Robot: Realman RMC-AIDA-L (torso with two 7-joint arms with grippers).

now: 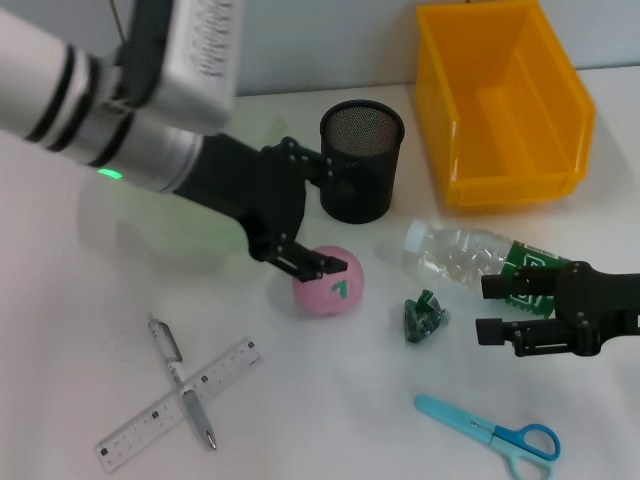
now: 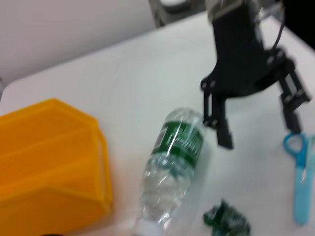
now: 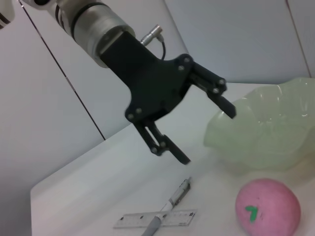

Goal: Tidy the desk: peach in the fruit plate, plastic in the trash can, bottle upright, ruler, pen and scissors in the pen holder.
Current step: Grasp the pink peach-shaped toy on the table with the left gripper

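The pink peach [image 1: 328, 282] [image 3: 267, 206] lies mid-table. My left gripper [image 1: 330, 218] [image 3: 204, 130] hangs open just above and behind it, one fingertip at the peach's top. The pale green fruit plate [image 1: 190, 235] [image 3: 266, 128] sits largely under that arm. The clear bottle [image 1: 465, 255] [image 2: 172, 167] lies on its side. My right gripper [image 1: 487, 308] [image 2: 258, 132] stands open beside the bottle's green-label end. Crumpled green plastic [image 1: 423, 317] [image 2: 226, 221] lies in front of the bottle. The pen [image 1: 168, 350] [image 3: 172, 204] crosses the ruler [image 1: 225, 370] [image 3: 157, 219] at front left. Blue scissors [image 1: 490, 432] [image 2: 300, 182] lie at front right.
The black mesh pen holder [image 1: 360, 160] stands behind the peach, close to the left gripper's upper finger. The yellow bin serving as trash can [image 1: 500, 100] [image 2: 44, 162] sits at back right, just behind the bottle.
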